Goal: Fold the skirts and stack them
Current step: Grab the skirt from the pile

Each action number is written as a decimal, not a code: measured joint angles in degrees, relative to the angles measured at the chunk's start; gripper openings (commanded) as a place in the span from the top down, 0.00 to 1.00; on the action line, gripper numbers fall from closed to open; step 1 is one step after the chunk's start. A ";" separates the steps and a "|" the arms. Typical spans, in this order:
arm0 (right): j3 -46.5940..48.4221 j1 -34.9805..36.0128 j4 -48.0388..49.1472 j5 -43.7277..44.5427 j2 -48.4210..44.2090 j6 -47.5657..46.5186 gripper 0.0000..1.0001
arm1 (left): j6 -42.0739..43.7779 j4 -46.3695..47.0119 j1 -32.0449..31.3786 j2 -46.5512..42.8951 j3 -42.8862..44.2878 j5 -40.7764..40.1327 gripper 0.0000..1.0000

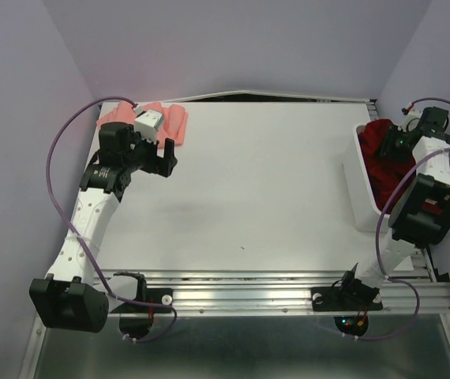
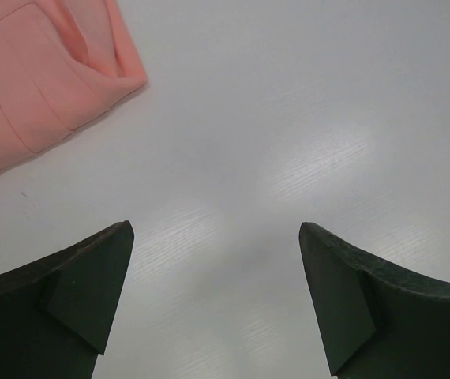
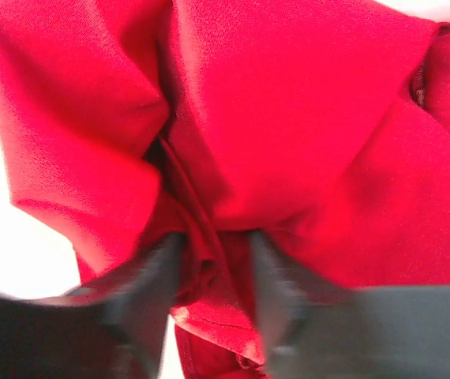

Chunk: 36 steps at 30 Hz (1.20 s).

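The deep red skirt, in the white bin at the right edge of the desk, is straddled at a slant from above by the right hand; whether it is gripped cannot be told.

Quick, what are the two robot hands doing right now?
Left hand: open, holding nothing.
Right hand: around a fold of the red skirt; cannot tell if it grips.

The pink skirt is lying at the far left corner of the table, beside the left gripper. The right gripper is reaching into the white bin, onto the red skirt.
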 measured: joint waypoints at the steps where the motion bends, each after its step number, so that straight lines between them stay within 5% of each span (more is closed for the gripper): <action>1: 0.04 0.15 0.00 0.35 -0.02 -0.61 0.79 | -0.04 0.00 0.02 0.02 0.00 0.00 0.01; 3: 0.15 0.28 -0.15 0.59 -0.44 -0.94 0.99 | -0.11 0.00 0.02 0.04 0.00 -0.07 0.01; 11: 7.34 0.33 -3.37 1.14 -8.57 -1.95 0.99 | -0.17 0.00 0.02 0.02 0.00 -0.46 0.01; 24: 34.27 0.31 2.62 -1.01 -16.57 9.20 0.99 | -1.90 0.70 0.00 0.02 0.00 -2.36 0.01; 28: 39.17 0.31 9.46 -7.41 -15.80 17.42 0.99 | -2.86 1.57 0.02 -0.22 0.00 -3.15 0.01; 36: 41.00 0.48 39.32 -17.99 -14.38 46.01 0.99 | -4.48 3.45 0.02 -2.34 0.00 -4.20 0.01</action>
